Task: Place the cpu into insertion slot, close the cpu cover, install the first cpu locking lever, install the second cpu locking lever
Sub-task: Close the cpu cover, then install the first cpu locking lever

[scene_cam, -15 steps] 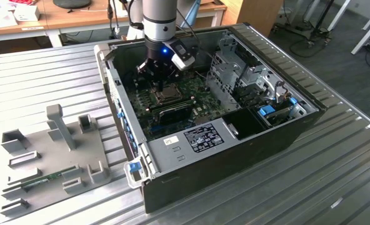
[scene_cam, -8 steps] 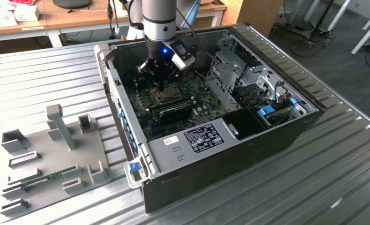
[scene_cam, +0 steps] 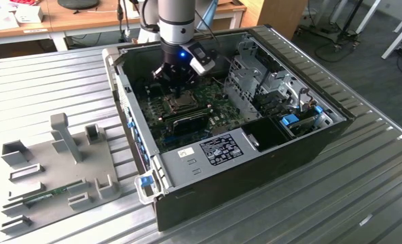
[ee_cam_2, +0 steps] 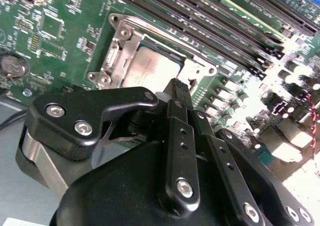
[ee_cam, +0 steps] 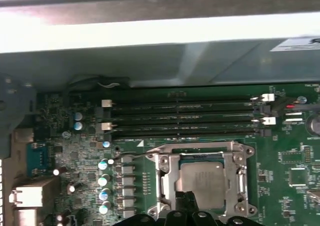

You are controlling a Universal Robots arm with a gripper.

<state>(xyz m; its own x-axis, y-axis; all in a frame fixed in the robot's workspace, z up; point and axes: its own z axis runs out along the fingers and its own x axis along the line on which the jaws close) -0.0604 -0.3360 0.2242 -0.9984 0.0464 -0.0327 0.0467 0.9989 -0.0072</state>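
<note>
On the exterior view's left, one grey fixture plate [scene_cam: 52,168] lies on the ribbed metal tabletop [scene_cam: 377,203]. To the right of it stands one open computer case [scene_cam: 255,152], and the gripper [scene_cam: 180,91] reaches down into it over the green board. There is one insertion slot [scene_cam: 176,105] just under the gripper. In the first wrist view the single cpu [ee_cam: 202,183] sits inside this slot, and the one cpu cover [ee_cam: 200,148] lies flat around it, so its grey top shows through the window. The fingers [ee_cam_2: 181,136] are closed together with nothing between them, and their tips are just at the near edge of the cover. I cannot tell if the locking levers are latched. I judge the cpu to be light, stiff and fragile, best held by its two opposite edges; the cover seems thin and springy, best pressed at its free edge.
</note>
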